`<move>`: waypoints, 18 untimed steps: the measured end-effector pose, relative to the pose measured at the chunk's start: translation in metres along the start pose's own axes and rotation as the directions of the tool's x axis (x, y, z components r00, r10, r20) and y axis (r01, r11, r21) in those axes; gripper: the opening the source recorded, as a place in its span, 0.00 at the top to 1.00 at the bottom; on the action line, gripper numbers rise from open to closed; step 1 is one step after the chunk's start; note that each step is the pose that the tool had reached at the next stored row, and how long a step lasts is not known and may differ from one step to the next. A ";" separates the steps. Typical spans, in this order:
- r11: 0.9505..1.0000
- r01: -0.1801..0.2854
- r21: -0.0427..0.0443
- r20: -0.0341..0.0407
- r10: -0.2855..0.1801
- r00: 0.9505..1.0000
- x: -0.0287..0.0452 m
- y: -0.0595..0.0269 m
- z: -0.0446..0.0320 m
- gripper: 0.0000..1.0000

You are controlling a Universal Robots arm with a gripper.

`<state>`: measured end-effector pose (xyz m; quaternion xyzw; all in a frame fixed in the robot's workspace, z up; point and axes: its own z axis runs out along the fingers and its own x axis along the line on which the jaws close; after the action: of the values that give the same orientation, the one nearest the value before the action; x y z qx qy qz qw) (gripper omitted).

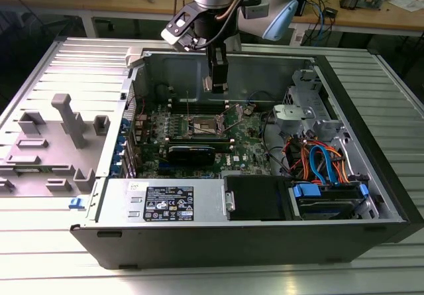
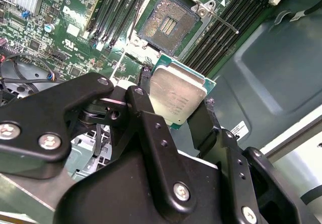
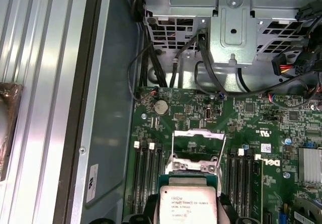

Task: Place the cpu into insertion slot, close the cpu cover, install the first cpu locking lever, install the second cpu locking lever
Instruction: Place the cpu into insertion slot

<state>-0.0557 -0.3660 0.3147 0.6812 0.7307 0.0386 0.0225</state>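
In the exterior view the arm hung over the open computer case (image 1: 371, 195), which lay on a ribbed metal surface (image 1: 53, 255). Its jaws hovered above the green board (image 1: 248, 142), near the insertion slot (image 1: 202, 124) but clear of it, and what they carried was too small to make out from there. The second wrist view settled it: the jaws were drawn narrow on the cpu (image 2: 181, 90), black fingers (image 2: 146, 118) pinching its opposite edges, silver top showing. The chip hung in the air, apart from the slot, whose dark centre (image 2: 168, 22) lay bare with a thin locking lever (image 2: 224, 18) just beside it. In the first wrist view the cpu (image 3: 187, 204) sat in the foreground. Beyond it the cpu cover (image 3: 197, 142) seemed to stand raised on its hinge, though I could not be sure of its angle. To my eye the danger lay in that edge grip. The chip looked roughly square with the slot, but going down skewed could press a corner into the contacts, and a slip in the fingers or a brush against the raised cover could knock it off line.
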 end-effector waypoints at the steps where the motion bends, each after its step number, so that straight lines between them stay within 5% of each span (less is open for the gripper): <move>1: 1.000 0.000 0.000 0.000 0.000 1.000 0.0000 0.0000 0.0000 0.45; 14: 0.999 -0.037 -0.001 0.003 0.037 0.999 0.0001 -0.0018 0.0013 0.45; 18: 0.999 -0.035 -0.001 0.003 0.035 0.999 0.0006 -0.0120 0.0093 0.45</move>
<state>-0.0668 -0.3660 0.3044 0.6939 0.7187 0.0381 0.0232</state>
